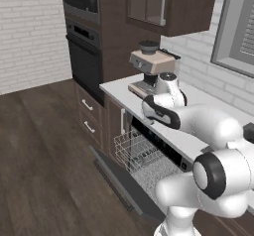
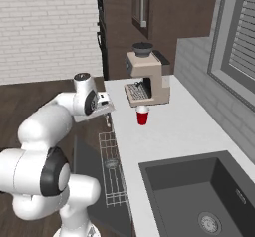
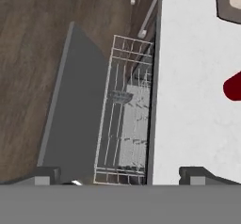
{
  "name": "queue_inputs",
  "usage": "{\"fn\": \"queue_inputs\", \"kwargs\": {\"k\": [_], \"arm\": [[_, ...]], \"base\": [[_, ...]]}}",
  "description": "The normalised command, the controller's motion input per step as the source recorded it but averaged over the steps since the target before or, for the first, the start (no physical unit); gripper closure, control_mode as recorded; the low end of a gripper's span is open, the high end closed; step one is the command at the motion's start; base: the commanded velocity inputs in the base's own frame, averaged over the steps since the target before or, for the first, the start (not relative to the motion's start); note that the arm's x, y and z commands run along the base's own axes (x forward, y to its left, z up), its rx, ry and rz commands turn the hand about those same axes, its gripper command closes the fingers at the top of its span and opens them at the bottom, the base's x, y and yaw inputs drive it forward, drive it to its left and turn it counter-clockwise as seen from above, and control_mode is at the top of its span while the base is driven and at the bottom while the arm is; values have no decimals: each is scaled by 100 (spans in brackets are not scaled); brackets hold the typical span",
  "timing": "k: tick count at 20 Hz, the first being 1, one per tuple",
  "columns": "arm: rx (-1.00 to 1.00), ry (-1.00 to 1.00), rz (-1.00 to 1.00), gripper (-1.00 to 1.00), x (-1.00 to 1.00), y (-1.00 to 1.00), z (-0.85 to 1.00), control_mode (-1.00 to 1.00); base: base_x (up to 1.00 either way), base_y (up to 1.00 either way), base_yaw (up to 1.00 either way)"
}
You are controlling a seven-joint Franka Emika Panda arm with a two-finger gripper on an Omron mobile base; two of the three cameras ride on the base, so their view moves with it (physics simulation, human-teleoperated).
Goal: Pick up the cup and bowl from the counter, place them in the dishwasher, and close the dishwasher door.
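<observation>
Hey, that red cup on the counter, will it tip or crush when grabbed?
The red cup looks thin and light, so it probably tips easily. It tapers to a narrow base, so a push near the rim likely topples it. A hard squeeze may dent it.

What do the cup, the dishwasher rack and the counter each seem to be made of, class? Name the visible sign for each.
The cup: probably thin plastic, going by its plain red wall and party-cup taper. The dishwasher rack: likely coated metal wire, as it is a thin pale open grid. The counter: possibly stone or laminate; it is a smooth, matte, grey-white slab with faint speckle.
</observation>
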Motion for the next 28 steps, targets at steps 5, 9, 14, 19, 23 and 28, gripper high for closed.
{"fn": "queue_inputs", "kwargs": {"k": [5, 9, 14, 19, 23, 28], "arm": [[0, 7, -1, -100, 26, -52, 0, -100], [0, 3, 0, -100, 31, -55, 0, -100], [0, 6, 0, -100, 36, -39, 0, -100], [0, 3, 0, -100, 46, -36, 0, -100], [0, 0, 0, -100, 55, -39, 0, -100], [0, 0, 0, -100, 46, -21, -9, -100]], "base": [[0, 0, 0], [0, 0, 0], [0, 0, 0], [0, 0, 0], [0, 0, 0], [0, 0, 0]]}}
